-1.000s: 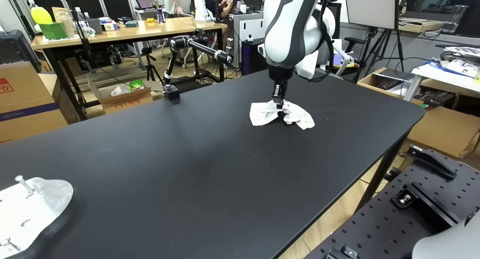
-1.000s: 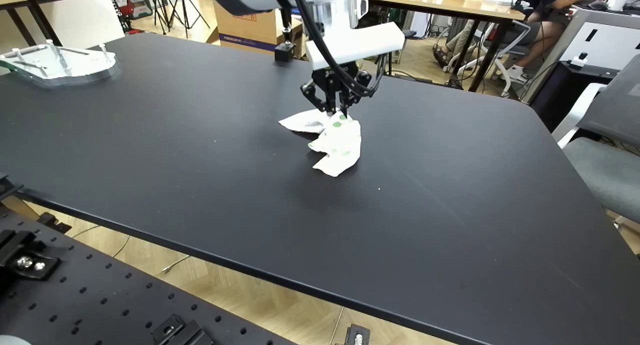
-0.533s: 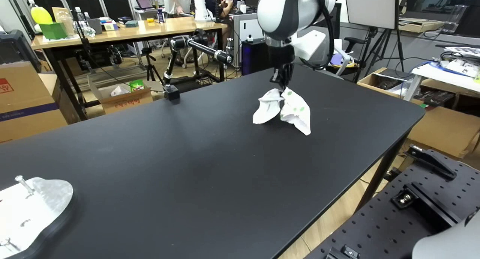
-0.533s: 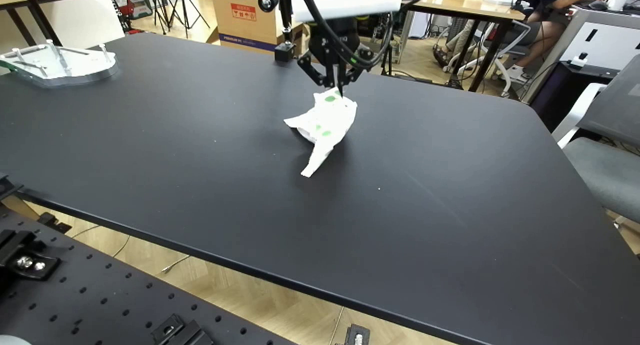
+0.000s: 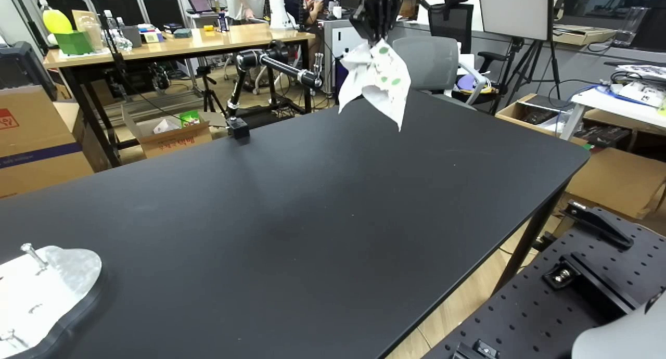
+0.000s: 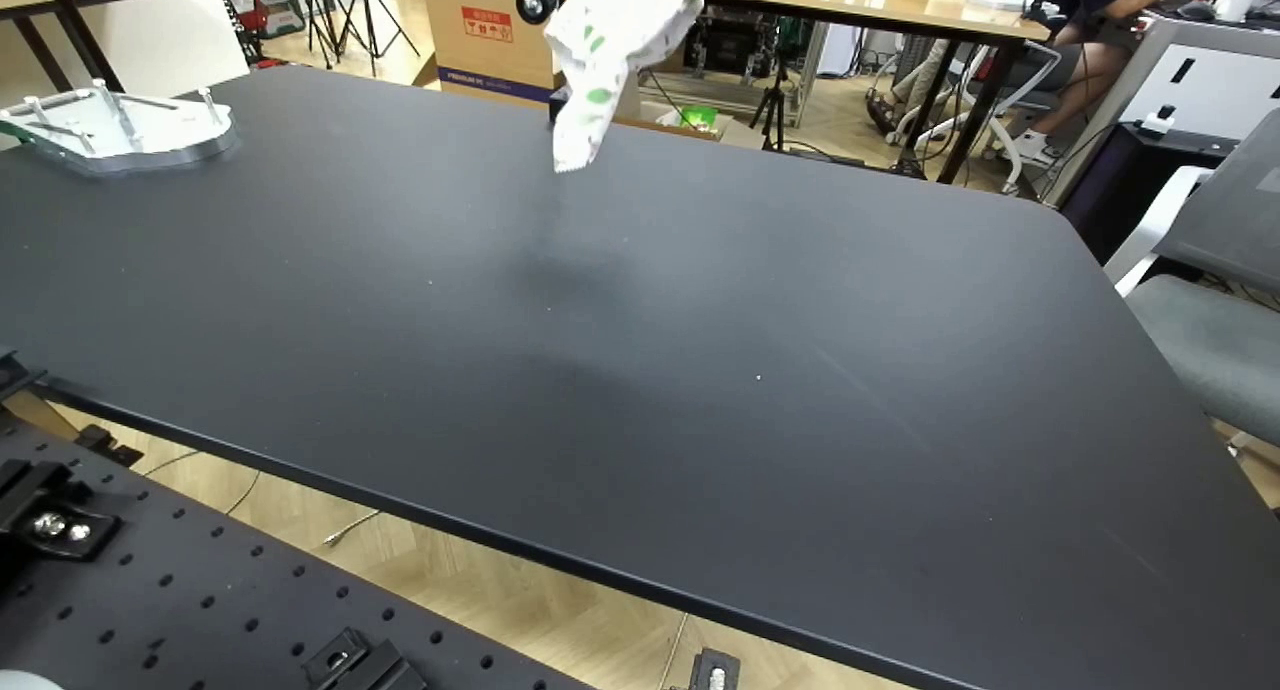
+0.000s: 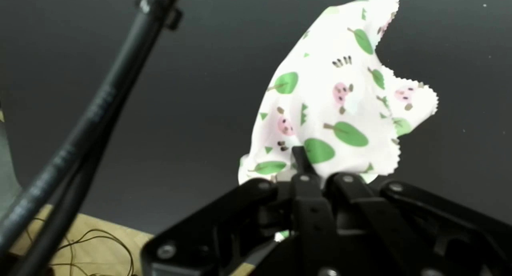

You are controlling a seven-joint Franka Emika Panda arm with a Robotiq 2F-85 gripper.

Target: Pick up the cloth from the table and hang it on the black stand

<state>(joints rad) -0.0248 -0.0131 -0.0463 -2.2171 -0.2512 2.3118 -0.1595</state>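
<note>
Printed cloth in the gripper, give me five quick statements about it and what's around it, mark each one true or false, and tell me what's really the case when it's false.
1. The gripper is holding the printed cloth. True.
2. The printed cloth is lying flat. False: it hangs in the air above the black table.
3. The cloth's print includes green leaves. True.
4. The black stand has the cloth hung on it. False: the cloth hangs from the gripper, apart from the black stand.
5. An open cardboard box has a green packet in it. True.
</note>
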